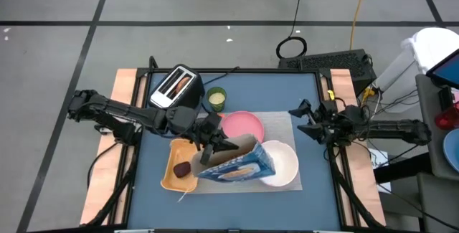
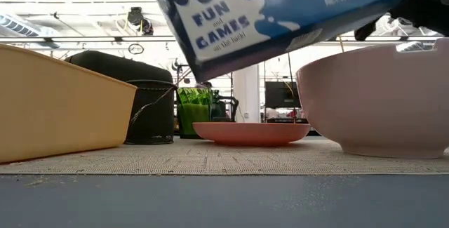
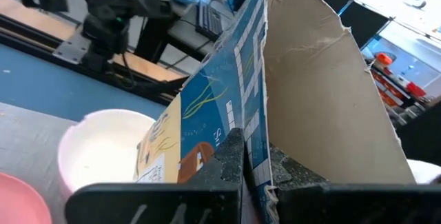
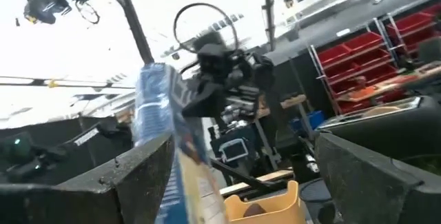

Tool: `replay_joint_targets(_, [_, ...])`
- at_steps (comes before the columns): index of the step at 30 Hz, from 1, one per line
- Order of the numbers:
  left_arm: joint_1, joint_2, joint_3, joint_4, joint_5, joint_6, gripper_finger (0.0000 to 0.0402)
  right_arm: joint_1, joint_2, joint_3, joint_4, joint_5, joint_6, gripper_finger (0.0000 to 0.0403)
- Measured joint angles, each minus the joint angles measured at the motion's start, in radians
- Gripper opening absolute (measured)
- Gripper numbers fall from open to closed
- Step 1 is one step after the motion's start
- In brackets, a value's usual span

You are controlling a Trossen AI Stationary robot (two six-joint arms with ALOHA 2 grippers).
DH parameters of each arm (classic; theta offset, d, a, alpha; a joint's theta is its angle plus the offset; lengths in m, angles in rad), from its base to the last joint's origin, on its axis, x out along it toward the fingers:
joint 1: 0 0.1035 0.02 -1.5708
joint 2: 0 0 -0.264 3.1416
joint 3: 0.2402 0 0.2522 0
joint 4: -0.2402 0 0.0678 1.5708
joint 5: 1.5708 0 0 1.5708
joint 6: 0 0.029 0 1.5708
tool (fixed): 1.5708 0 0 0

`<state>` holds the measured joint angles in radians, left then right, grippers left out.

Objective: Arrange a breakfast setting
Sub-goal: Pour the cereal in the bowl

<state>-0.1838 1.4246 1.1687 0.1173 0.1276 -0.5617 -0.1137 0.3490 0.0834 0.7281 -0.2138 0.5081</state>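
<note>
mat (image 1: 281, 122): grey, flat | plate (image 1: 242, 125): pink, on mat | bowl (image 1: 285, 167): white, upright, on mat

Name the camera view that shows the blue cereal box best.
High view: the whole cereal box shows, tilted toward the white bowl. Low view crops it at the top; left wrist view shows only part of it, up close; right wrist view shows one edge.

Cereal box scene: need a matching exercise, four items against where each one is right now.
Items:
1. blue cereal box
2. white bowl
3. dark-red fruit
4. toaster

Places:
A. in the yellow tray
B. at the table's far left corner, off the grey mat
C. on the mat, right of the pink plate
D. held tilted in the left gripper, its open end up

Pairs: 1-D, 2-C, 3-A, 4-B
</note>
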Motion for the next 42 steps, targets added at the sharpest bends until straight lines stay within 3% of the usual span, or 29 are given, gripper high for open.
replay_joint_targets(5, [0.042,0.0,0.0,-0.001,0.011,0.0,0.0003,0.055,0.19,0.032,0.11,0.0,-0.062,0.0337])
replay_joint_targets(17, [0.111,0.0,0.0,-0.002,0.029,0.029,0.0003,0.154,0.511,0.273,0.084,-0.054,-0.263,0.0336])
replay_joint_targets(29, [0.118,0.0,0.0,-0.002,0.029,0.044,0.0003,0.173,0.661,0.313,0.084,-0.05,-0.268,0.0336])
replay_joint_targets(42, [0.116,0.0,0.0,0.0,0.04,0.038,0.0003,0.277,0.805,0.314,0.174,-0.041,-0.33,0.0336])
